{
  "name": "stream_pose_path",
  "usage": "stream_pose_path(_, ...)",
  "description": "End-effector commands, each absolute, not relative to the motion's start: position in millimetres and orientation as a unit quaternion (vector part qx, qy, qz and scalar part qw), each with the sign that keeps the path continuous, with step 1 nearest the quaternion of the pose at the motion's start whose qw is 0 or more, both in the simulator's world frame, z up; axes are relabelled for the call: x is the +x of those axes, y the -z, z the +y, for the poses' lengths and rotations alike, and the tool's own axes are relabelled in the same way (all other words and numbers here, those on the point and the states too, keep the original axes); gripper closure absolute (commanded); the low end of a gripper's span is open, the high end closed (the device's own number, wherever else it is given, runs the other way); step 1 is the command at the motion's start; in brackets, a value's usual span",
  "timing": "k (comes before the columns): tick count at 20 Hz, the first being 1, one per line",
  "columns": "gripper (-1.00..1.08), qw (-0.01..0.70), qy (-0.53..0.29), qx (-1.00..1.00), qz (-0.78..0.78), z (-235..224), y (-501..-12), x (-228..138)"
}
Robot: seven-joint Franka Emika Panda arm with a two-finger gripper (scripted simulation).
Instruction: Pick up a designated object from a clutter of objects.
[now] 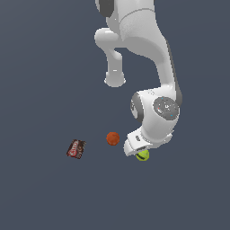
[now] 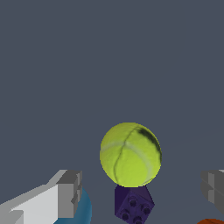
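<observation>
Evidently the tennis ball [image 2: 130, 154], round, shows its dark mark sideways.

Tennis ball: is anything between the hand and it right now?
Nothing visible. In the wrist view the tennis ball sits in the open gap between the hand's fingers. A purple block lies right beside the ball and a blue cup near one finger, neither blocking.

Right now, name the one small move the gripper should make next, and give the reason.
Probably lower a little further so the fingers straddle the tennis ball, then close. In the wrist view the ball sits between the two open fingers but ahead of their tips, uncontacted. The purple block sits close by the ball, so descend straight to avoid nudging it.
</observation>
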State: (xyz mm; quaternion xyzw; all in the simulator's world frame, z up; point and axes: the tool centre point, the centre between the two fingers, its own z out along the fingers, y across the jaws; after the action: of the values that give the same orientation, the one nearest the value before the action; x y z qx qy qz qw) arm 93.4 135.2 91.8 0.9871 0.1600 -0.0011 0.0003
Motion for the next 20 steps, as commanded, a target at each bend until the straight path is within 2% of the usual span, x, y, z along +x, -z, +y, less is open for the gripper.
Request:
stream_pose_path(1,-0.92,0.000,0.001,0.987,0.160,135,-92,94)
stream_pose_path(12,-0.92,0.000,0.000,0.987,0.160,135,-47,93)
stream_pose_path(17,-0.92,0.000,0.000,0.987,0.161,136,-41,94)
stream_pose_path(18,1.08,0.000,0.000,0.987,0.161,136,-41,94)
stream_pose_path(20,1.08,0.000,0.000,0.987,0.161,136,-41,94)
